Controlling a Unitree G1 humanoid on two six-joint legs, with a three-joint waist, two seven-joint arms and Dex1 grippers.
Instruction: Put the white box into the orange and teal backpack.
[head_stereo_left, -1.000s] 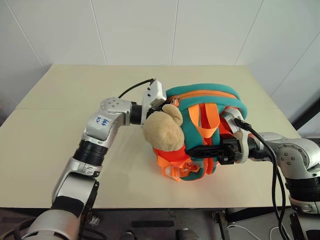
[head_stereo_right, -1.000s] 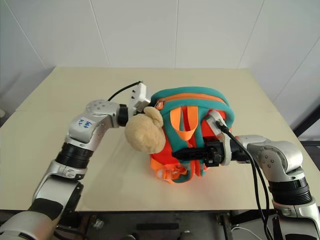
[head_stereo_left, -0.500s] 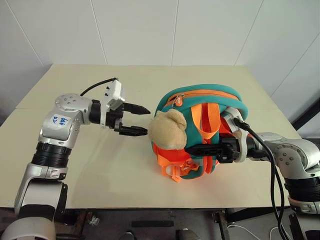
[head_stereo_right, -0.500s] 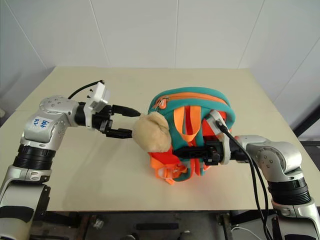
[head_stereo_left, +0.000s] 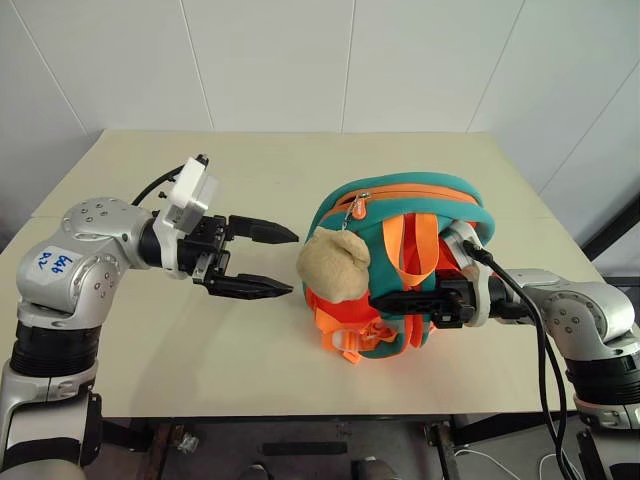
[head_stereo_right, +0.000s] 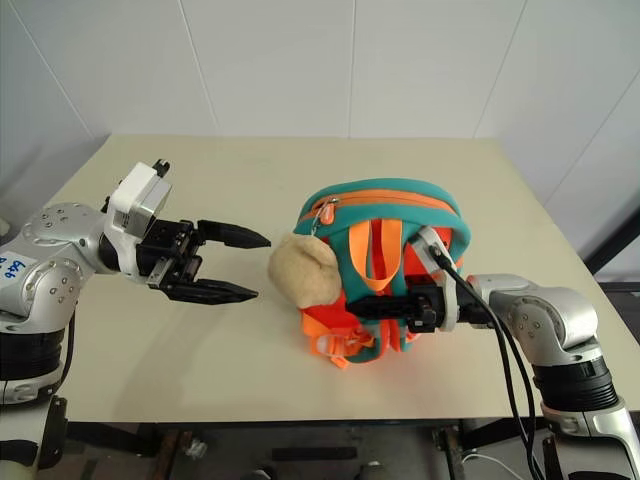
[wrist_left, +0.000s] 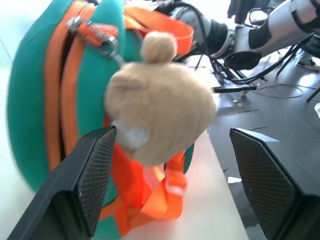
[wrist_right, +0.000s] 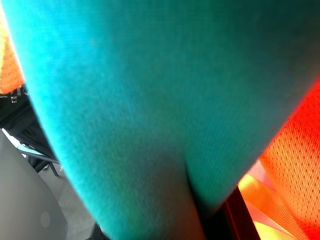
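The orange and teal backpack stands on the table right of centre, its straps facing me and a tan plush toy hanging at its left side. My left gripper hovers open a short way left of the plush, pointing at it and holding nothing. Its black fingers frame the plush in the left wrist view. My right gripper is shut on a teal strap low on the backpack's front. The white box is out of view.
The beige table has bare room to the left, behind and in front of the backpack. A black cable runs along my right arm. The backpack's zip pull sits at its upper left.
My left gripper has drawn back to the left, away from the backpack, and is open in the air. The plush has dropped to hang against the backpack. The right gripper has kept still.
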